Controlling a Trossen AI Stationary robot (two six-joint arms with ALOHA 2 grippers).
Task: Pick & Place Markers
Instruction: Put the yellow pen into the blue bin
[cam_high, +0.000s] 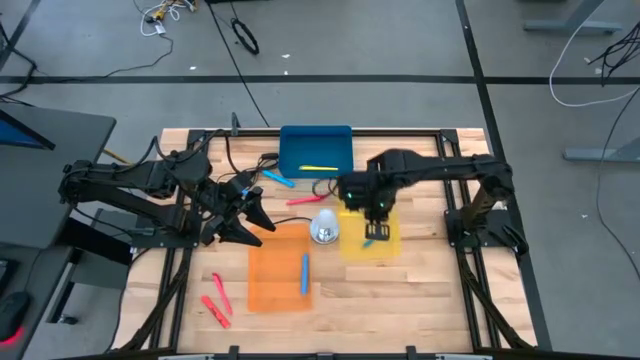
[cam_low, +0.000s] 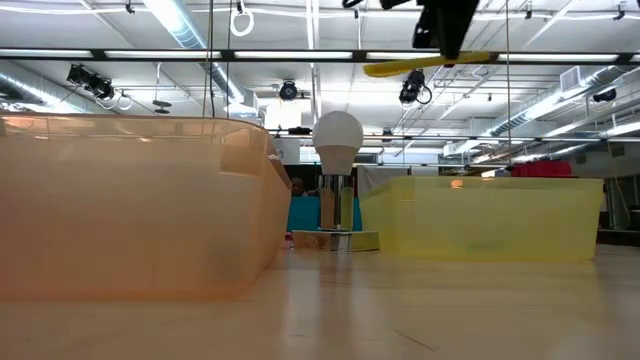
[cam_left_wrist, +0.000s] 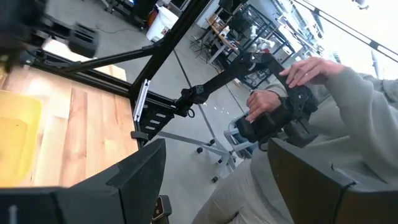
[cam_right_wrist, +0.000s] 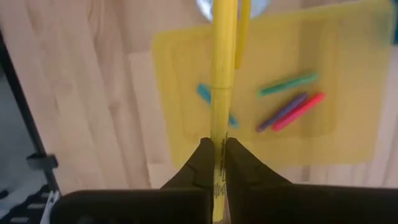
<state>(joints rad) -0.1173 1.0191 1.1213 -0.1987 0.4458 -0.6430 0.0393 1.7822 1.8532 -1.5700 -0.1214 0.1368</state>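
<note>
right pincer — grasping yellow marker (print unreadable) | over yellow tray | left pincer — released

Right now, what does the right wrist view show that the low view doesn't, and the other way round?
Only the right wrist view shows the markers lying in the yellow tray: light blue, green, purple and red, plus the right gripper's fingers shut on a yellow marker.

Only the low view shows the orange tray, the white bulb on its stand, and the room's ceiling.

Both show the yellow tray and the held yellow marker above it.
</note>
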